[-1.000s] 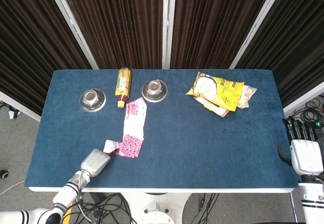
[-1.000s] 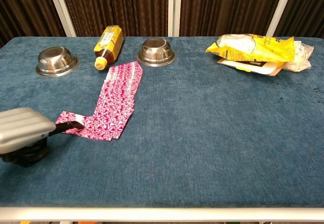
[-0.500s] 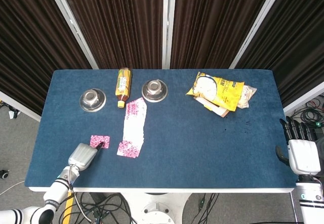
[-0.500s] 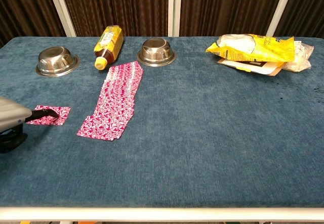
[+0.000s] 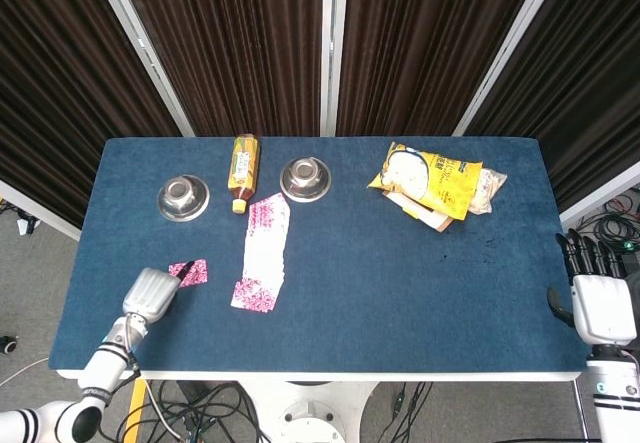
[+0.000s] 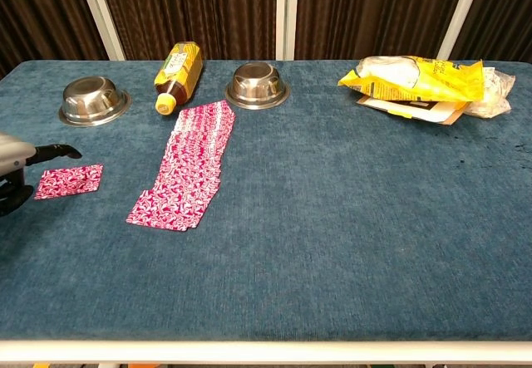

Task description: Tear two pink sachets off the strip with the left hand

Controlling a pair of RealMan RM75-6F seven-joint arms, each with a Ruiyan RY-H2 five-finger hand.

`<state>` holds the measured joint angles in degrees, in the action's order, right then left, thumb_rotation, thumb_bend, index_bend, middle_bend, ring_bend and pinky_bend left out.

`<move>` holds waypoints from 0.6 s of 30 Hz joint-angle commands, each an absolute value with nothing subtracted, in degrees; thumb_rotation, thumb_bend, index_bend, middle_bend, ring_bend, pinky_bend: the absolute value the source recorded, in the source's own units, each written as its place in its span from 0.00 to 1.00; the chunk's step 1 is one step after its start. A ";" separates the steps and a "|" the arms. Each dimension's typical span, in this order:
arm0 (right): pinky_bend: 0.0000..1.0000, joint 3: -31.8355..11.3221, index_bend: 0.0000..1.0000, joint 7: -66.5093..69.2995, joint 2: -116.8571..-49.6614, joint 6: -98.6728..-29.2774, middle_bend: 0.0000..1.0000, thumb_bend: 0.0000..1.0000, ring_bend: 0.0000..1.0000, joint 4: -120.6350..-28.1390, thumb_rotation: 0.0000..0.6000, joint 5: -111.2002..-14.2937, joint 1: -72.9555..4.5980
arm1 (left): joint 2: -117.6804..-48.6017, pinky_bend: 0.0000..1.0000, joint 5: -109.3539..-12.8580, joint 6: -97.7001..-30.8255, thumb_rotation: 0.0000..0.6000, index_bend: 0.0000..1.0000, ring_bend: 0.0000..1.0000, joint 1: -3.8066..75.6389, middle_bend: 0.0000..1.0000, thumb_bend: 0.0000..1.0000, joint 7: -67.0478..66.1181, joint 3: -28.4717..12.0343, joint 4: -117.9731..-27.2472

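One pink sachet lies torn off, apart from the strip (image 6: 187, 169); left hand (image 5: 150, 294) beside it, grasp unclear.

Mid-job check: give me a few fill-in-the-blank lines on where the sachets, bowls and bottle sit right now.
1. The torn-off pink piece lies flat on the table, to the ____ of the long strip in the chest view.
2. The yellow bottle lies on its side between two metal ____.
3. The yellow snack bag sits near the table's far ____ corner in the chest view.
4. The right hand hangs ____ the table's edge.

Missing words: left; bowls; right; beyond
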<state>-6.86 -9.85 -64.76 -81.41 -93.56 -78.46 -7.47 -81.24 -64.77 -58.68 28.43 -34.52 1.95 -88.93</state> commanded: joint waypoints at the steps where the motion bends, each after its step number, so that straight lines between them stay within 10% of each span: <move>1: 0.00 -6.80 0.00 -9.79 -64.95 -81.12 0.00 0.30 0.00 -93.45 1.00 -78.46 -7.63 | -79.49 0.85 -68.02 -59.10 1.00 0.10 0.88 28.09 0.90 0.62 -34.12 3.74 -93.58; 18: 0.00 -7.02 0.00 -8.12 -64.58 -80.97 0.00 0.31 0.00 -92.53 1.00 -77.59 -7.35 | -82.51 0.85 -74.44 -58.66 1.00 0.10 0.88 27.33 0.90 0.62 -36.63 7.54 -97.03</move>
